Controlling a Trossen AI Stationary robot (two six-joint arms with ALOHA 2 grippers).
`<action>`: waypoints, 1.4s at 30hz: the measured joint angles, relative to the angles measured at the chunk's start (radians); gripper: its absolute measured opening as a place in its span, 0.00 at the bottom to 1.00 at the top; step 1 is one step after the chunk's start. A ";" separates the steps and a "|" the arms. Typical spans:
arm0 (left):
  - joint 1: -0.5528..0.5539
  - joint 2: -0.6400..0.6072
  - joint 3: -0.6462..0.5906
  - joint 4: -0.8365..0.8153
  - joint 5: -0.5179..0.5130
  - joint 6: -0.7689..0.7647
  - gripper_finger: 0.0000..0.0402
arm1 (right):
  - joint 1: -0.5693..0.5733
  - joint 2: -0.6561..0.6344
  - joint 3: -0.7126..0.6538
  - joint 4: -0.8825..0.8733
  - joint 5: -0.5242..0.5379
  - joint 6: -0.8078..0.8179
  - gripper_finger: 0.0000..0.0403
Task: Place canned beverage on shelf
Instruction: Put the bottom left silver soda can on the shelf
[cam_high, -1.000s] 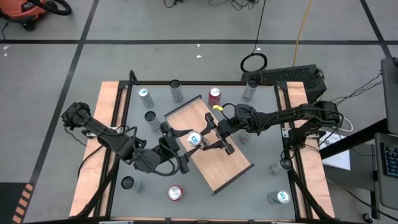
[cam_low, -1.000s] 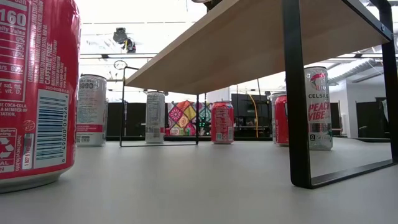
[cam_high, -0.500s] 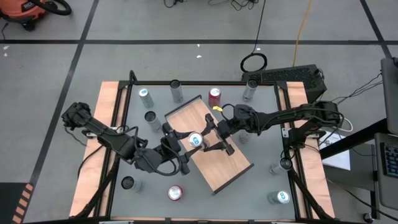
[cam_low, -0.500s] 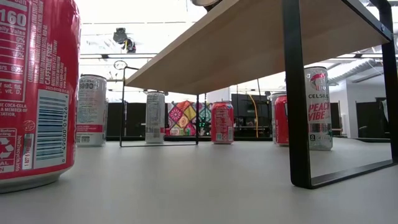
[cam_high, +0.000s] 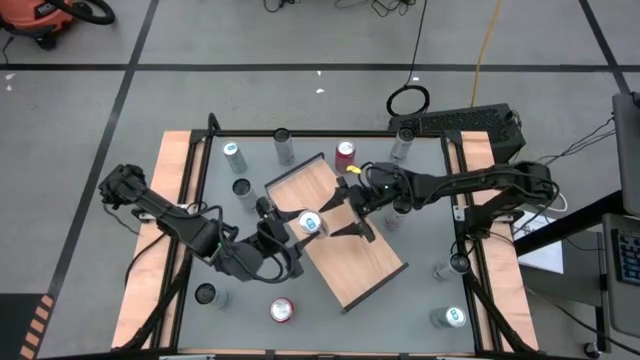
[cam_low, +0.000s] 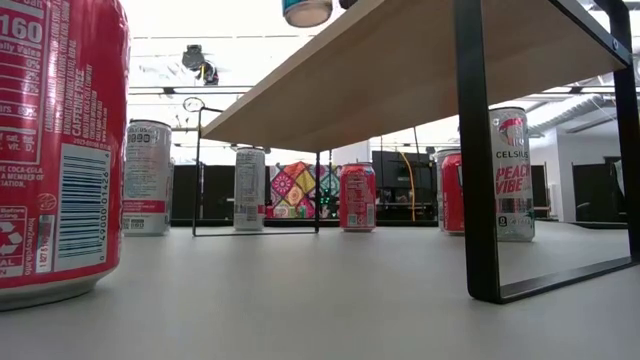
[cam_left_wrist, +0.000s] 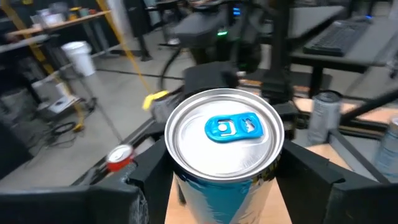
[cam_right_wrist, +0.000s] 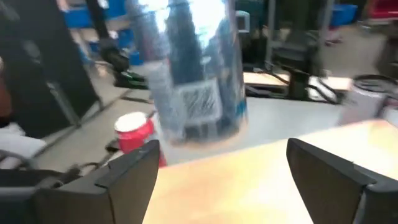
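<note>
Overhead and level views of a two-arm station. The shelf (cam_high: 340, 232), a light-brown board with a thin black rim, stands raised on black legs and sits skewed at the middle of the grey worktop (cam_high: 420, 255). The left end effector (cam_high: 292, 232) is at the shelf's left edge and pinches a silver can with a blue tab (cam_high: 309, 223) between its two dark fingers (cam_left_wrist: 146, 171); the can is upright, its lid facing up. In the level view the can's base (cam_low: 307, 11) shows clear of the board's top edge, so the can hangs just above the shelf, not resting on it. The right end effector (cam_high: 347, 212) is over the shelf, just right of the can, its fingers (cam_right_wrist: 134, 171) spread wide and apart from the can's sides.

Loose cans stand around the shelf: a red can (cam_high: 345, 153) beyond its far corner, a red can (cam_high: 282, 310) at the near edge of the worktop, a silver can (cam_high: 233, 153) at far left, and a silver can (cam_high: 452, 318) at near right. Pale wood strips (cam_high: 150, 240) border the worktop.
</note>
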 joint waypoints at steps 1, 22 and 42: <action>0.000 -0.008 0.000 -0.026 -0.021 -0.027 0.58 | 0.005 -0.022 0.000 -0.051 0.041 -0.014 0.80; 0.115 -0.087 0.000 -0.622 -0.073 -0.541 0.58 | 0.298 -0.234 0.000 -0.410 0.387 -0.085 0.79; 0.209 -0.163 -0.165 -0.456 0.002 -0.494 0.58 | 0.375 -0.216 -0.105 -0.240 0.462 -0.046 0.79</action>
